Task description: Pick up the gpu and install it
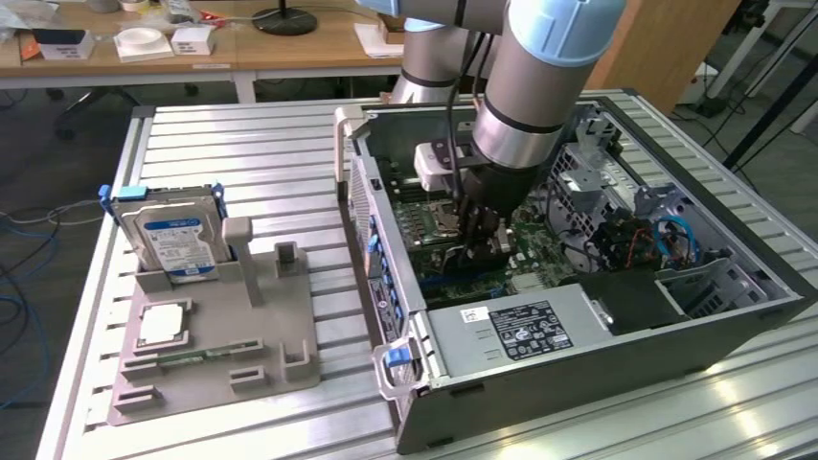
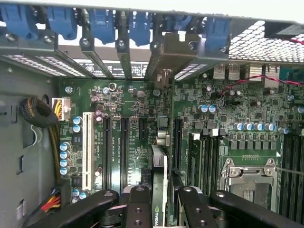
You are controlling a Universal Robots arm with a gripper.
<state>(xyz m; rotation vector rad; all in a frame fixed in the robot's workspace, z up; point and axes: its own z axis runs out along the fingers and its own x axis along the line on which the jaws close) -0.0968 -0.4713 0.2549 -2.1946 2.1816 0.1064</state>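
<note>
Here the jaws pinch the gpu (image 2: 159,171) edge-on inside the open case (image 1: 715,337). The card stands upright over the motherboard (image 2: 128,109) slots, its far end near the blue clips (image 2: 102,21) on the rear wall.

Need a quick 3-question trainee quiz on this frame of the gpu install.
1. True or false: the fingers grip the gpu.
2. In the exterior view, the hard drive stands: A) left of the case B) right of it C) inside it.
3. Fill in: the gpu is held edge-on over the green ___.
Key: 1 true; 2 A; 3 motherboard.
</note>
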